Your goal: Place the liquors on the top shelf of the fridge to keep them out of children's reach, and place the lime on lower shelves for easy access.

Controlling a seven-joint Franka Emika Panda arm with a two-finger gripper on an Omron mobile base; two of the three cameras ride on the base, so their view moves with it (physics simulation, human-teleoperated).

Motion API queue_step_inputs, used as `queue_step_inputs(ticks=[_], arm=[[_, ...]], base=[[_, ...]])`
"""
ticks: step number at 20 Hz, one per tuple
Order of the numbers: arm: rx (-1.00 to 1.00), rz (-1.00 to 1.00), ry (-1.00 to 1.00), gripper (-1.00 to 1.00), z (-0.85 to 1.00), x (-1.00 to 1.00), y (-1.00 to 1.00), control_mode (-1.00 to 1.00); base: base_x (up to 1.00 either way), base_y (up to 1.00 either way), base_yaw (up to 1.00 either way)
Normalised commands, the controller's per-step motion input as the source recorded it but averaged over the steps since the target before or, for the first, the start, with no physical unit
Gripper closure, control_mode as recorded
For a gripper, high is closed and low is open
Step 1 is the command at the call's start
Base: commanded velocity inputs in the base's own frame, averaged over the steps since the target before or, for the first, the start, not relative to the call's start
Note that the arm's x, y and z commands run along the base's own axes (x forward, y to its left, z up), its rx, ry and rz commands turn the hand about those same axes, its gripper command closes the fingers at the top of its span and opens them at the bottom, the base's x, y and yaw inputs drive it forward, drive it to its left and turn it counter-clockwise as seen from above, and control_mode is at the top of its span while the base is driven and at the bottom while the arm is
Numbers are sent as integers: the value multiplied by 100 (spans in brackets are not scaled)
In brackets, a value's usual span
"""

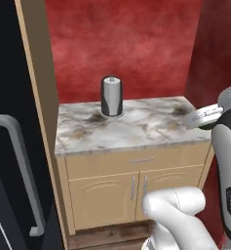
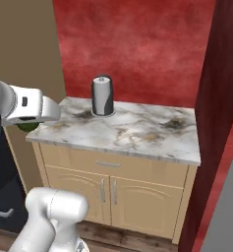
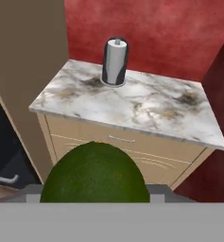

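Both base views look down from either side at the counter (image 1: 136, 127) with the paper-towel roll (image 1: 111, 95); the hand view faces it closer.

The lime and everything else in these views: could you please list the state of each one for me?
Lime: held in the claw, lifted off the counter.
Claw: closed around the lime.
Paper-towel roll: upright on its holder, at the back of the counter.
Counter: marble top, bearing the roll.
Drawer: shut.
Cabinet doors: both shut.
Fridge door: swung open at the left, handle facing the camera.
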Motion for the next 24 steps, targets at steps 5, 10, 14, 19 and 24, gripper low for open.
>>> queue_step_inputs(ticks=[5, 10, 14, 19, 24], arm=[[0, 0, 0, 100, 0, 0, 0, 100], [0, 0, 0, 100, 0, 0, 0, 100], [0, 0, 0, 100, 0, 0, 0, 100], [0, 0, 0, 100, 0, 0, 0, 100], [0, 0, 0, 100, 0, 0, 0, 100]], base=[[-90, 0, 22], [-75, 3, 18], [-39, 35, 12], [-1, 75, 5], [0, 98, 0]])
